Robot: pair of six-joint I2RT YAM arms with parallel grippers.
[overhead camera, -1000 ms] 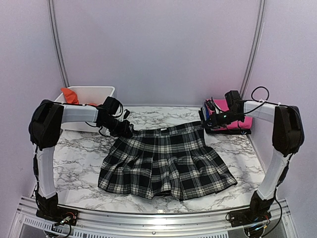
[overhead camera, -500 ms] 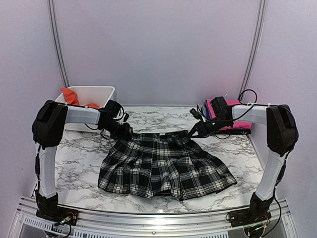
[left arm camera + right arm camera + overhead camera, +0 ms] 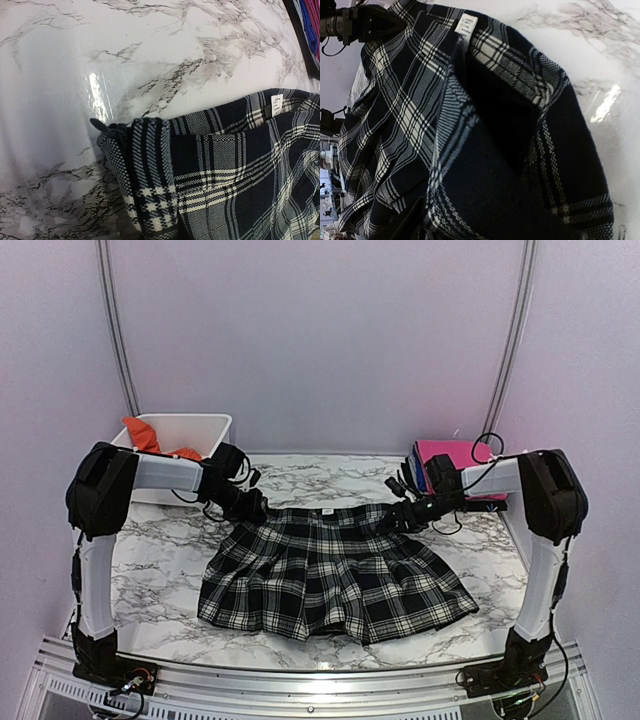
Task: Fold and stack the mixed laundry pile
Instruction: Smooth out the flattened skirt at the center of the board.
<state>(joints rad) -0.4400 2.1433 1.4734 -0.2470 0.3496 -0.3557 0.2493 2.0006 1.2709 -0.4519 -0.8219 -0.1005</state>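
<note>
**A:** What is taking up the marble table [image 3: 150, 560]?

**B:** The plaid skirt [image 3: 335, 575] is lying spread flat across its middle. The waistband is facing the far side and the hem is fanning toward the arm bases.

**A:** And around it?

**B:** A white bin [image 3: 195, 425] is sitting at the far left corner, with an orange garment [image 3: 140, 432] hanging over its left rim. A folded pink garment [image 3: 455, 453] is resting at the far right edge.

**A:** What are the arms doing?

**B:** The left gripper [image 3: 252, 508] is pinching the waistband's left corner, jaws closed tight on the cloth. The right gripper [image 3: 400, 515] is sitting at the waistband's right corner. I can't tell how wide its jaws are standing, or whether they are gripping anything.

**A:** Anything smaller?

**B:** A white label [image 3: 276, 104] is showing inside the waistband.
</note>
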